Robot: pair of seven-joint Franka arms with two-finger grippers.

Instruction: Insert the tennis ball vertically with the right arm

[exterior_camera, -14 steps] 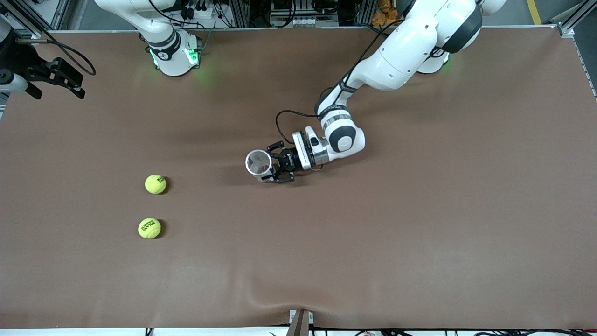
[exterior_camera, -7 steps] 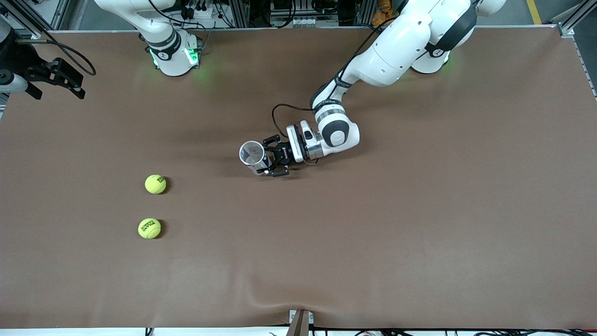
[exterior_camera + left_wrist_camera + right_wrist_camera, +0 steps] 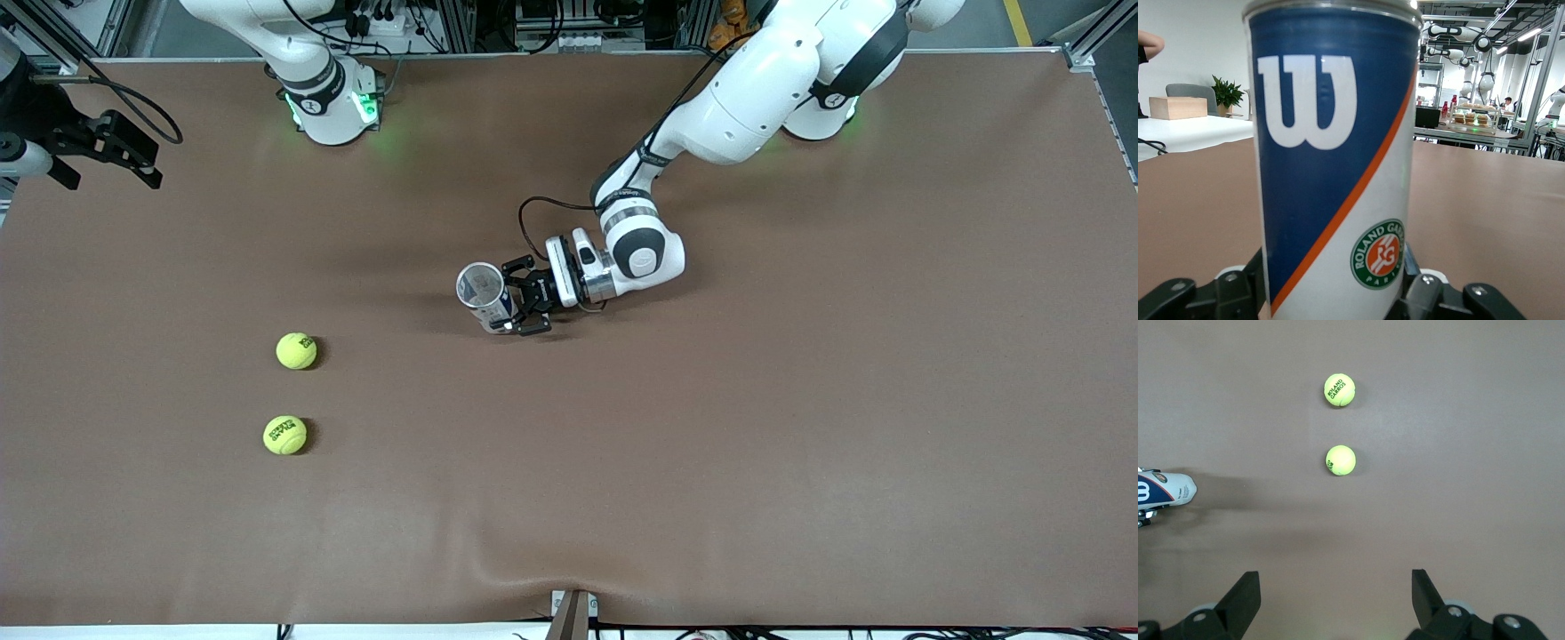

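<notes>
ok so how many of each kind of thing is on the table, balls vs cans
tennis balls: 2, one farther from the front camera, one nearer
tennis ball can: 1, upright, open at the top, between the fingers of the left claw
total: 3

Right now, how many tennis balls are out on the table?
2. One tennis ball lies toward the right arm's end of the table; the other ball lies beside it, nearer the front camera. The upright can looks empty from above.
</notes>
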